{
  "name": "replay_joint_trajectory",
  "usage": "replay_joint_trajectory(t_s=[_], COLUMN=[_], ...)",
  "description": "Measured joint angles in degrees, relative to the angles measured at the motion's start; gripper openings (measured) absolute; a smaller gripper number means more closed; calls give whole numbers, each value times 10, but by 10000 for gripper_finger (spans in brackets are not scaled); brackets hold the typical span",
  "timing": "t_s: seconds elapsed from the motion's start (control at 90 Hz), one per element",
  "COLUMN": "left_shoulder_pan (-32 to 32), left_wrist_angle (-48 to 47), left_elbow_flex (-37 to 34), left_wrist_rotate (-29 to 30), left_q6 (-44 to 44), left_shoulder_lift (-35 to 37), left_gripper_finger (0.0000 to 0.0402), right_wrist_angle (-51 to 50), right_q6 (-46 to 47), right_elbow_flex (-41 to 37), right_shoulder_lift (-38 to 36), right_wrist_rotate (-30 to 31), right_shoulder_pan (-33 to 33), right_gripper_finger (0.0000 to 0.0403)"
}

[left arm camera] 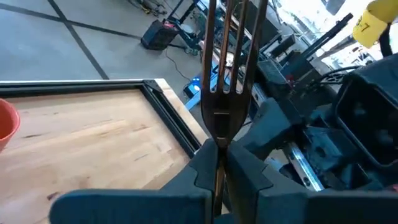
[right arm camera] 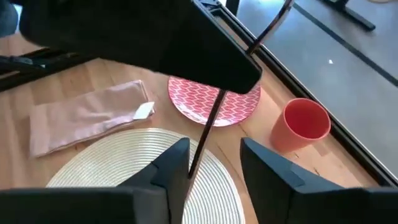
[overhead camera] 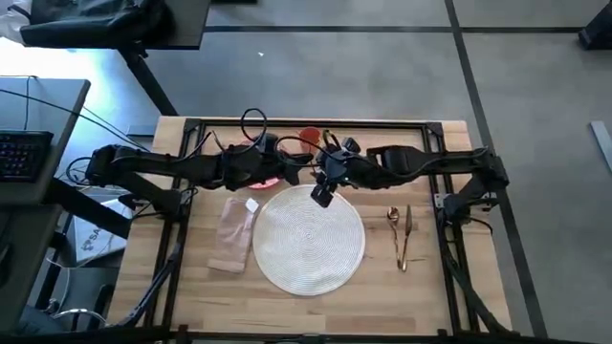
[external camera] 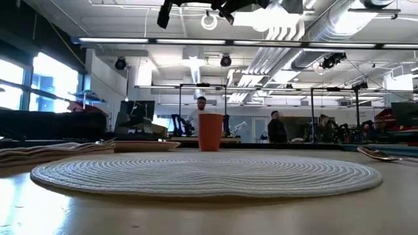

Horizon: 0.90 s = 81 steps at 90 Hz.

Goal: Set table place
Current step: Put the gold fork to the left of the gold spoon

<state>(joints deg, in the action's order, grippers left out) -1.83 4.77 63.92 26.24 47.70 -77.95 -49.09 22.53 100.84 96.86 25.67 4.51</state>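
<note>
Copper fork [left arm camera: 225, 93] held aloft above the table [overhead camera: 316, 296].
Lying nearest the front edge, the white woven placemat [overhead camera: 308, 239] is sitting at centre, with the beige napkin [overhead camera: 234, 233] just beside it on the left and a copper spoon [overhead camera: 394, 222] and knife [overhead camera: 405, 239] lying on the right. Above the placemat's far rim, the left gripper [left arm camera: 219, 171] is clamping the fork handle, tines pointing away. The right gripper [right arm camera: 214, 163] is hovering there too, fingers spread wide around the fork's thin handle without closing. Farther back, the red-patterned plate [right arm camera: 214, 99] and orange cup [external camera: 210, 132] are sitting near the far edge.
</note>
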Motion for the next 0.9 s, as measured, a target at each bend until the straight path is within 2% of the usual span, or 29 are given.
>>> replay_joint_trajectory(t_s=[0.244, 0.5, 0.6, 0.778, 0.9], left_shoulder_pan=[0, -1, -2, -2, -2], left_wrist_angle=[2, 12, 28, 33, 26], left_elbow_flex=[0, 0, 0, 1, 1], left_wrist_rotate=[1, -2, -13, -36, -37], left_q6=[0, -27, -57, -93, -107], left_shoulder_lift=[0, 0, 1, 7, 14], left_gripper_finger=[5, 13, 37, 94, 121], right_wrist_angle=[0, 0, -5, -76, -103], right_q6=[8, 53, 75, 119, 134], right_elbow_flex=[0, 0, -1, -2, -44], right_shoulder_lift=[1, -1, -14, -55, -105], right_wrist_rotate=[-27, -27, -32, -25, -51], right_shoulder_pan=[-8, -8, -12, -32, -44], right_gripper_finger=[9, 0, 0, 0, 0])
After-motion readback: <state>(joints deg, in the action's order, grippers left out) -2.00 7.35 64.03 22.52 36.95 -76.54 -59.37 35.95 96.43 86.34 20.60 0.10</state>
